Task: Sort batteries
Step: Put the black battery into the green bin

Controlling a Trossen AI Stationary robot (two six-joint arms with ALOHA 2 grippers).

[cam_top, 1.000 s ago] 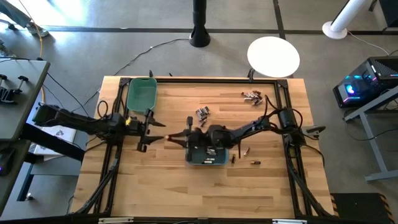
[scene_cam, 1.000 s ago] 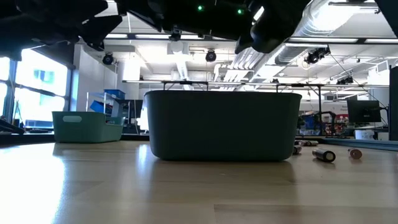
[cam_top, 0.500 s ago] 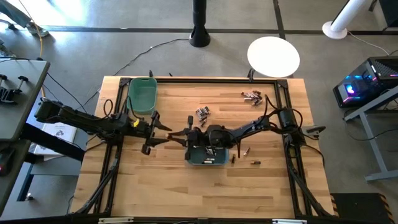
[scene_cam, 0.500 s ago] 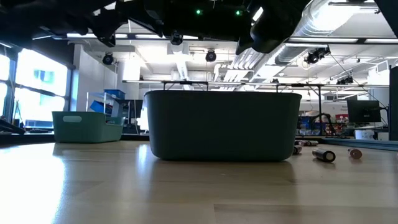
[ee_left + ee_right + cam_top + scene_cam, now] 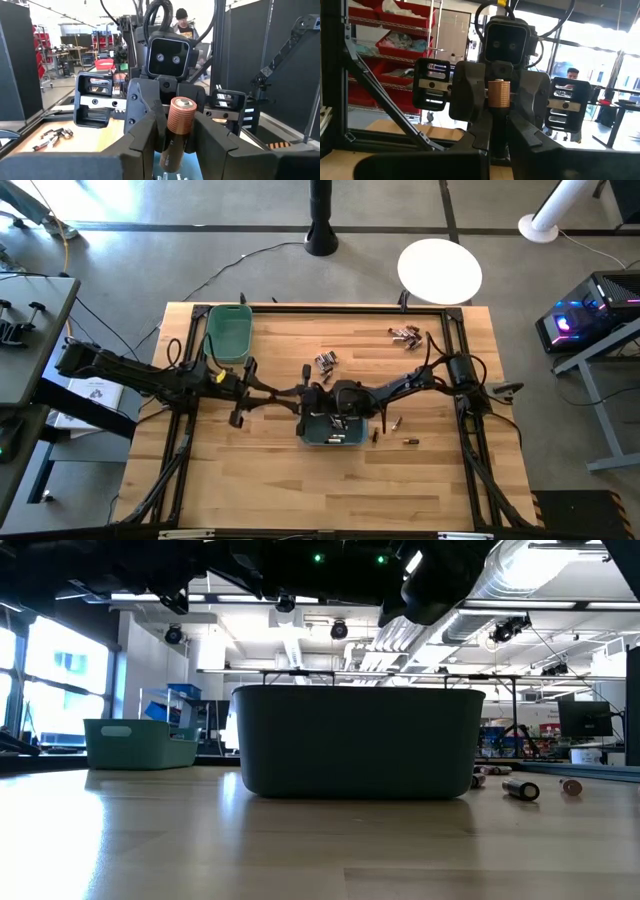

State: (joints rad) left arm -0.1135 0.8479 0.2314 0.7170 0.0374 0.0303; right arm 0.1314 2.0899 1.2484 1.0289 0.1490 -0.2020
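Observation:
A battery (image 5: 176, 131) with a copper-brown top stands upright in the air between my two grippers, which meet tip to tip left of the dark teal bin (image 5: 333, 432). My left gripper (image 5: 268, 393) comes from the table's left and my right gripper (image 5: 288, 395) from the right; both are shut on the battery. The right wrist view shows its copper top (image 5: 499, 94) above my right fingers. More batteries lie loose on the table in small groups (image 5: 325, 361) (image 5: 405, 334). A green bin (image 5: 228, 332) stands at the far left. My left gripper pinches the battery's sides (image 5: 170, 142) between its two fingers, which reach in about level from the table's left. The battery stands upright and clear of the table, its copper top above the fingers. My right gripper pinches the battery's lower part between its two fingers (image 5: 482, 137), reaching in about level from the table's right. The copper top (image 5: 499, 100) sticks up above the fingers. The contact itself is hidden by the fingers.
A few single batteries lie right of the teal bin (image 5: 395, 422) (image 5: 410, 441), also seen in the low view (image 5: 520, 788). A black frame (image 5: 190, 360) runs along the table's edges. A person (image 5: 182, 20) stands in the room beyond the table.
My left gripper has moved toward the table's right, up to my right gripper, and its wide-open fingers have closed in on the battery. My right gripper has kept still with the battery.

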